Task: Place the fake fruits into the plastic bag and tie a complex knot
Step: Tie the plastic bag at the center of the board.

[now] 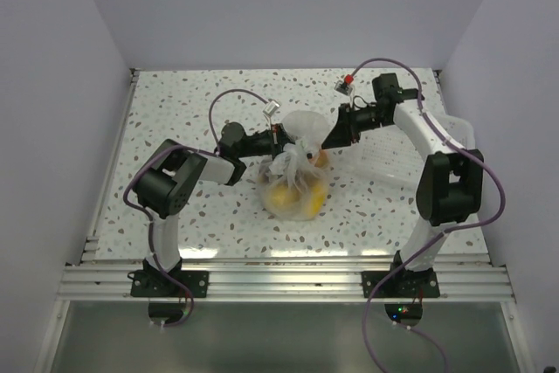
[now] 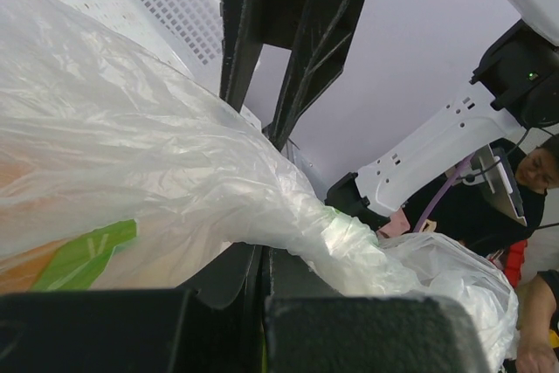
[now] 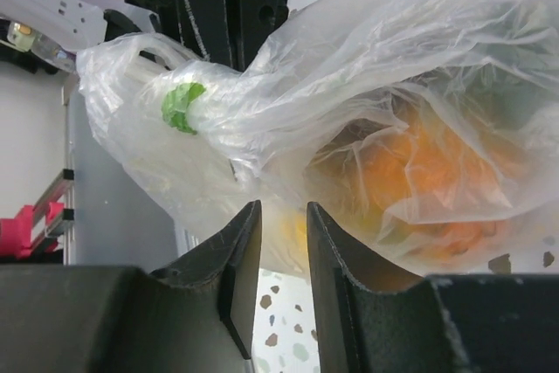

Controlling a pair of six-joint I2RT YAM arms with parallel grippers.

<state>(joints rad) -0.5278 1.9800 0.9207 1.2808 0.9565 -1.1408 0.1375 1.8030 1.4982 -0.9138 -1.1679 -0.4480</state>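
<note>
The plastic bag [image 1: 297, 194] is sitting on the speckled desk [image 1: 192, 216], about in the middle. The fake fruits [image 1: 284, 198] are lying inside it. They are yellow ones and orange ones, all bunched together at the bottom.

Just past the fruits the bag is going thin and twisty. That whitish bunch is the bag's neck, looped round the left fingers. A small green bit [image 3: 181, 105] is sticking to the twisted part.

The left fingers [image 1: 281, 140] are reaching in from the left side. They are clenched tight, with the bag's twisted neck wrapped around them.

The right fingers [image 1: 326, 144] are reaching in from the right side, close to the bag. They are standing a little apart, and the desk is showing through the thin gap. The bag is bulging just past their tips. I cannot tell if the tips are touching the plastic.

Farther back on the right, a white tray [image 1: 419, 159] with lots of little holes is lying on the desk.
</note>
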